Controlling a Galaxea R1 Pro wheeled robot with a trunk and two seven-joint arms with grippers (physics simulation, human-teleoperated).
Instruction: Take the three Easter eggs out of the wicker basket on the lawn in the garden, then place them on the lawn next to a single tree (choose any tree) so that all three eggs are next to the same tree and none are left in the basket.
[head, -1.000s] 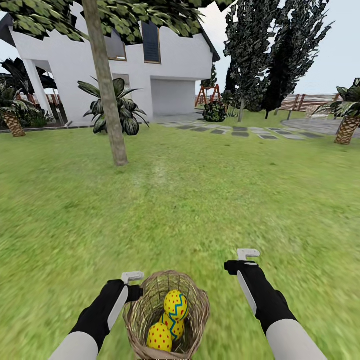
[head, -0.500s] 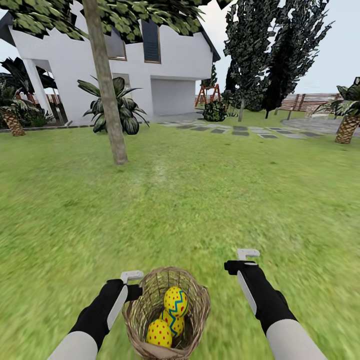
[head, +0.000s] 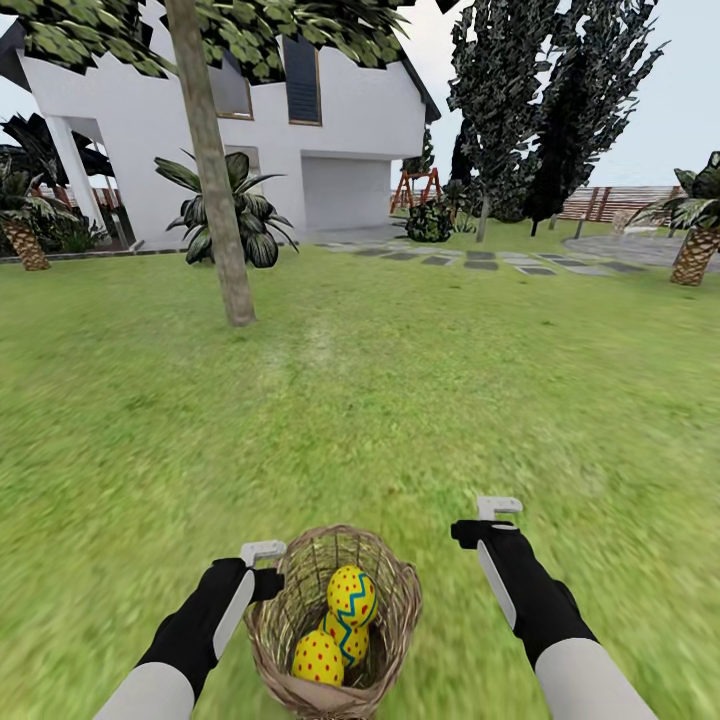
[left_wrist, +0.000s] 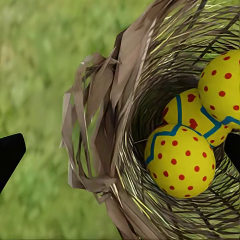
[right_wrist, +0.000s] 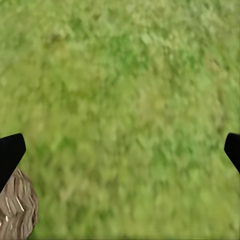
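Observation:
The wicker basket (head: 398, 598) stands on the lawn (head: 400, 380) just in front of me, between my arms. In it lie the three Easter eggs: one on top (head: 351, 596), one under it (head: 350, 642) and a red-dotted one nearest me (head: 318, 658). My left gripper (head: 268, 567) is open at the basket's left rim. In the left wrist view the gripper (left_wrist: 120, 152) has its fingers spread wide above the rim, with the eggs (left_wrist: 181, 161) close by. My right gripper (head: 482, 520) hangs open over bare grass, right of the basket. The tree (head: 215, 180) stands ahead to the left.
A white house (head: 340, 130) and a broad-leaved plant (head: 235, 215) lie behind the tree. Dark conifers (head: 540, 110) and grey stepping stones (head: 480, 262) are at the back right, with a palm (head: 695, 250) at the far right. Open grass stretches from the basket (right_wrist: 17, 210) to the tree.
The basket with its eggs now sits slightly farther from my arms in the head view. Both arms keep their pose and the distant garden has barely shifted.

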